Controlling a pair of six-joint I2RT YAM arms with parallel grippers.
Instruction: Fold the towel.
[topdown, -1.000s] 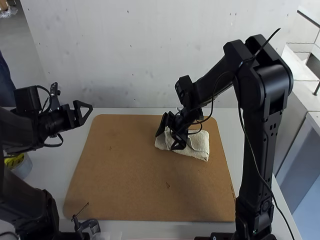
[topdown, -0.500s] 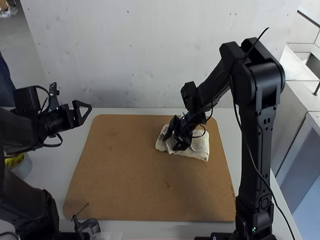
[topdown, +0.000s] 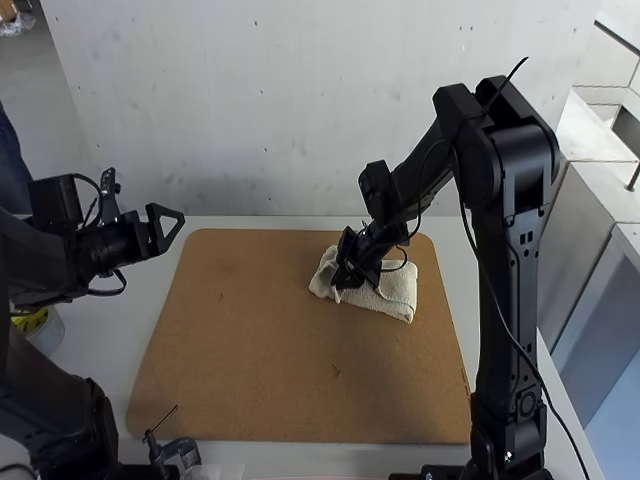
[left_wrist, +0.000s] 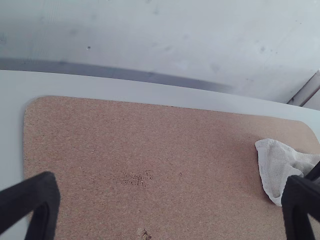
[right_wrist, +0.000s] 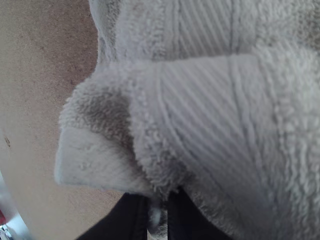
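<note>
In the high view, right of centre, the right gripper (topdown: 350, 275) has drawn its fingers together on the left end of the towel (topdown: 396, 291), where they were spread a second ago; this looks like a grip for another fold or a tidied edge. The towel lies folded on the board (topdown: 250, 350). The left gripper (topdown: 172, 226), left of the board, keeps still. The left wrist view shows its fingers (left_wrist: 43, 200) wide apart. In the right wrist view, the right gripper pinches a bunched bit of banded edge.
</note>
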